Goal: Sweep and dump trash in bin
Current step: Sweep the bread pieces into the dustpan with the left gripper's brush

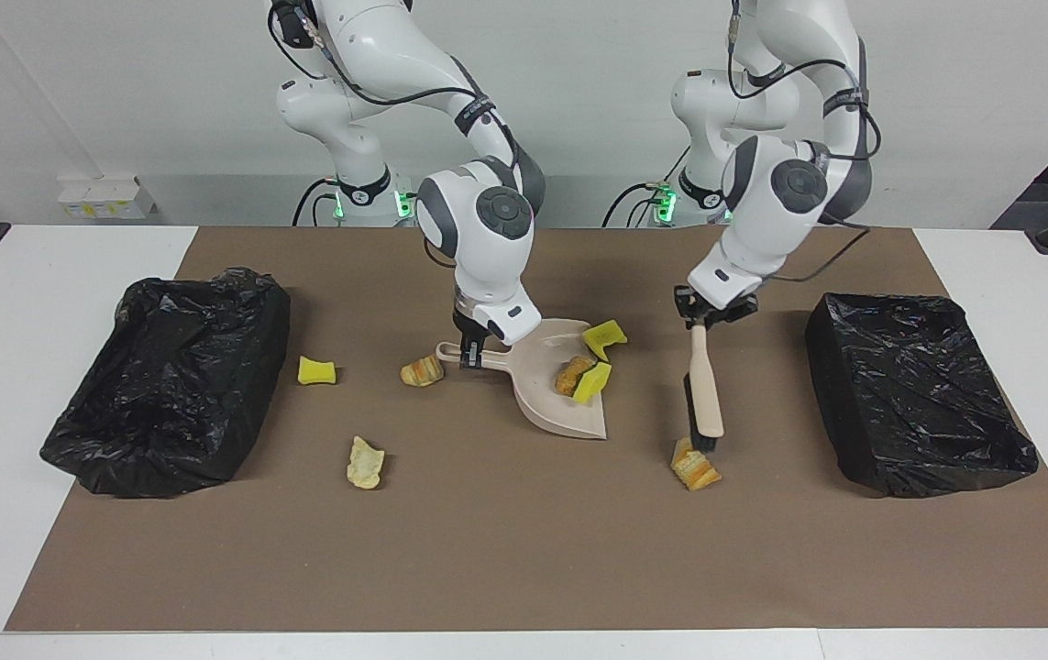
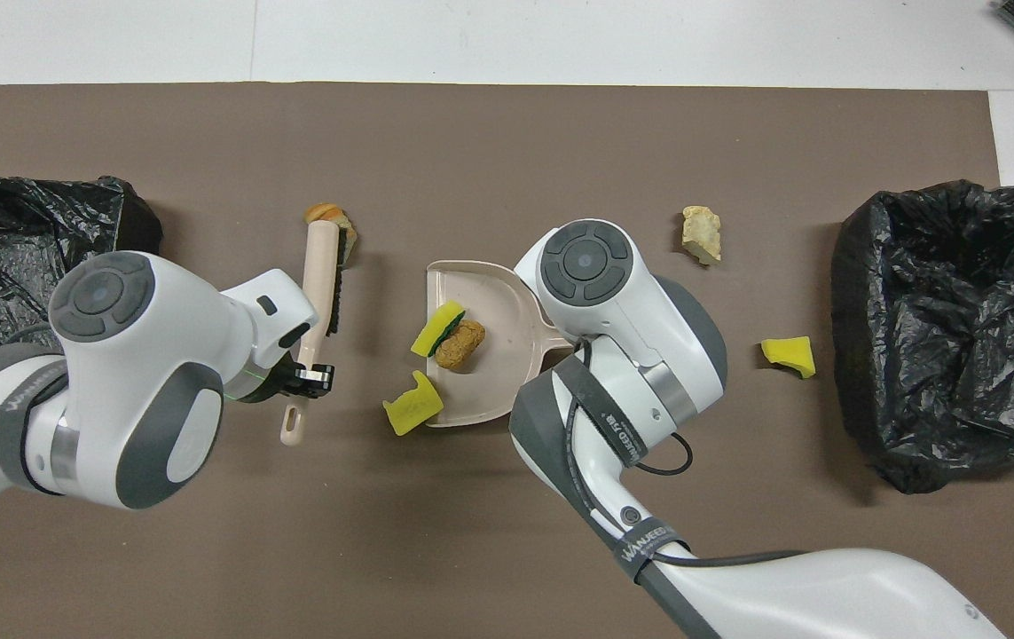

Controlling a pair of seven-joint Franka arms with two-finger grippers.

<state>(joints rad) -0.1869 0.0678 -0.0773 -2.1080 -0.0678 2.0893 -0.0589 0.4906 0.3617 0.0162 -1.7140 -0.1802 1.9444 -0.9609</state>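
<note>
The beige dustpan (image 1: 560,385) sits on the brown mat (image 1: 524,550) midway between the two black-lined bins, and everything else is placed from it. The right gripper (image 1: 470,353) has its jaws pinched on the dustpan's handle, at the side toward the right arm's end of the table. Inside the dustpan lie a golden-brown lump (image 2: 459,344) and a green-backed yellow sponge chunk (image 2: 436,327), touching each other. A second yellow sponge chunk (image 2: 411,409) rests at the dustpan's open edge, at the corner nearest the robots. Toward the left arm's end from the dustpan, the left gripper (image 1: 705,314) has its jaws clamped on the handle of a beige brush (image 1: 703,390), whose dark bristle end appears to touch a striped bread-like lump (image 1: 694,466), though contact is hard to confirm. Toward the right arm's end, a brown lump (image 1: 422,370) lies just beside the dustpan's handle, a yellow sponge piece (image 1: 315,370) lies near one bin (image 1: 166,376), and a pale lump (image 1: 364,462) lies farther from the robots. The other bin (image 1: 918,403) stands well apart from the dustpan.
</note>
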